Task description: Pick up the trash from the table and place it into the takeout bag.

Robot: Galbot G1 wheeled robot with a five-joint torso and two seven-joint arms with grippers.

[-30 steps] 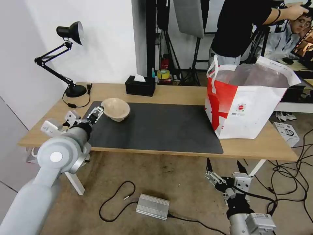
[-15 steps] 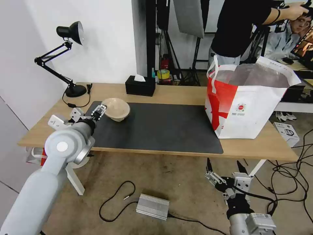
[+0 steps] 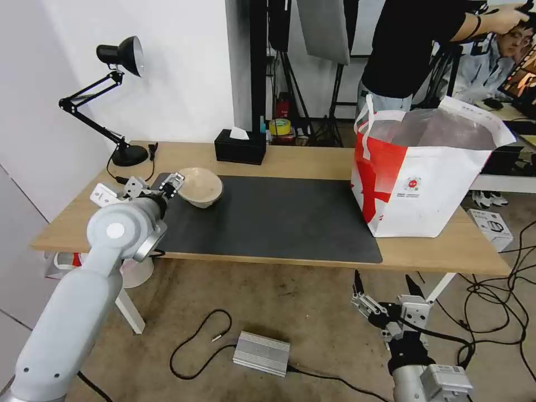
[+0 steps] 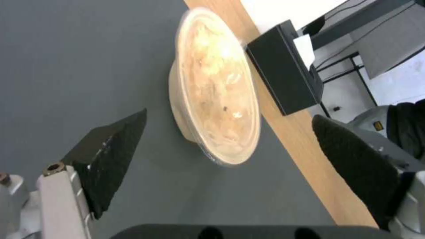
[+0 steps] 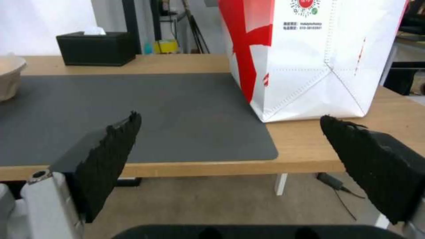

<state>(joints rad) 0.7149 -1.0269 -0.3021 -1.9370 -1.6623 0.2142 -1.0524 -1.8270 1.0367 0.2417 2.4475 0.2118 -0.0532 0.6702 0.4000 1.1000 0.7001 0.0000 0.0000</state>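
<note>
Where the matte mat (image 3: 268,215) begins, a round pulp bowl (image 3: 199,186) (beige) sits.

Bowl (image 3: 199,186) on mat's (image 3: 279,218) left end, bag (image 3: 424,178) right

Mat (image 3: 268,218) bare btw paper-pulp bowl (image 3: 199,187) at its far-left corner and takeout bag (image 3: 424,173) at right end: wide lane across table (image 3: 312,159). Tissue box (image 3: 240,146) near back edge, just behind bowl, apart from it. Desk lamp (image 3: 114,100) blocks far-left corner. Left gripper (image 3: 170,187) just beside bowl, fingers (image 4: 111,156) spread wide. Bag mouth open upward. Right gripper (image 3: 385,290) in front of table front edge, spread.
</note>
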